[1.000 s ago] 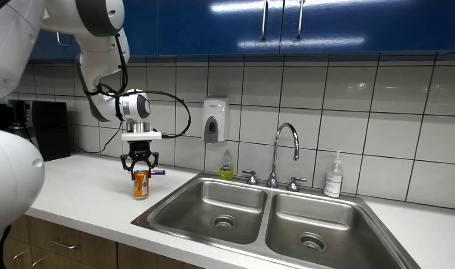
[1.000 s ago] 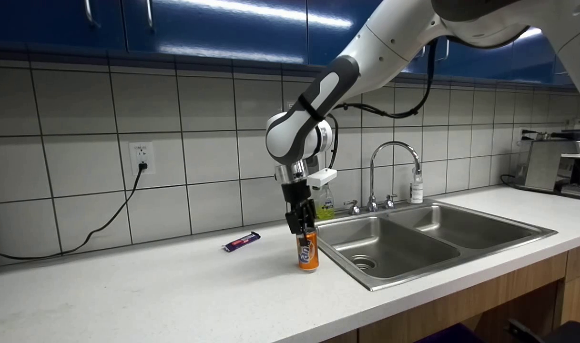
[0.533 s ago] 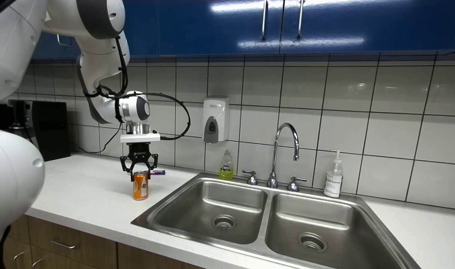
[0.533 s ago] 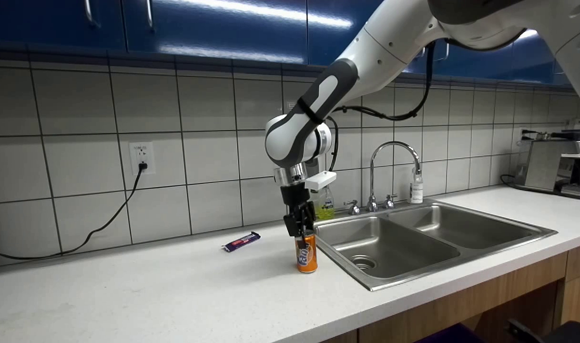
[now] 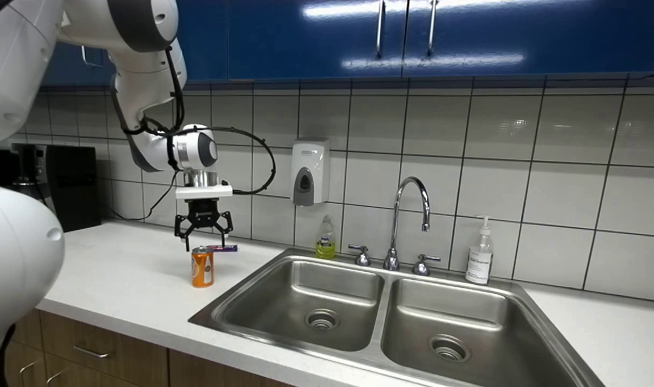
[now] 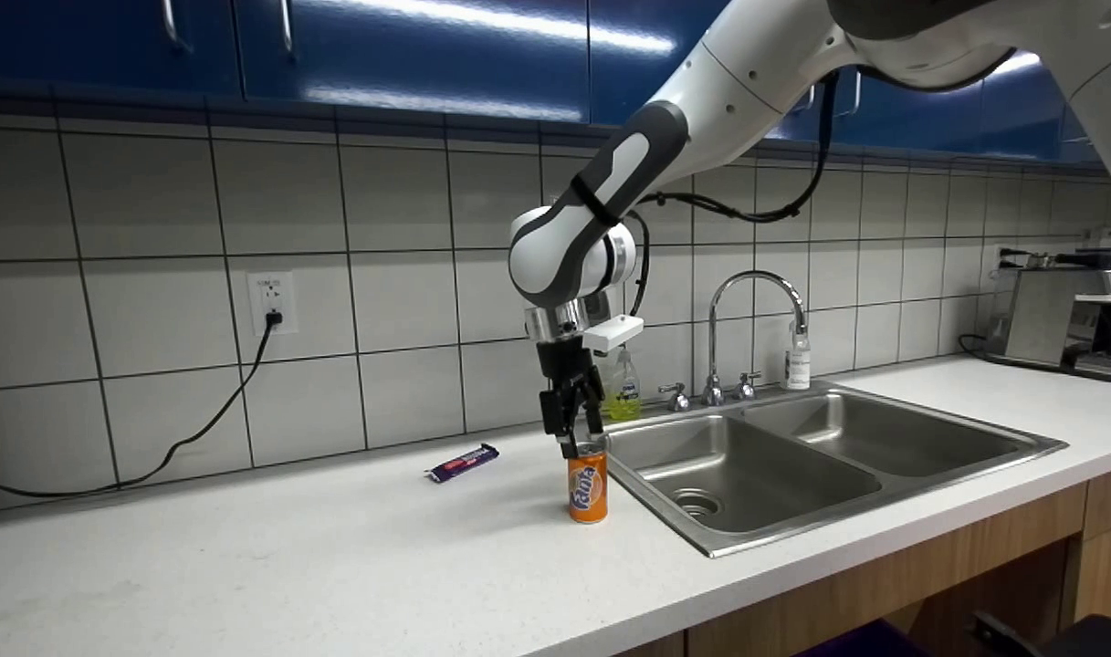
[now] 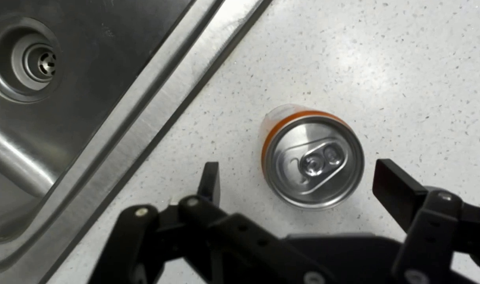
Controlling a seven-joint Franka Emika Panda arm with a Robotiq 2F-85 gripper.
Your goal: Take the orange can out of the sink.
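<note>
Your claw (image 5: 205, 245) hangs over the orange can (image 6: 589, 488) with jaws spread, one to each side of its silvery top; the wrist view shows you a gap at both. You have the can upright on the white countertop (image 6: 318, 566), outside the sink (image 5: 382, 322), near its rim. A purple-wrapped bar (image 6: 463, 463) lies nearer the tiled wall (image 6: 400, 301).

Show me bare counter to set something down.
Free: the counter bordered by the purple bar behind and the orange can toward the sink. Crowded: around the can, beneath the open tool, and along the sink's back rim beside the faucet.
</note>
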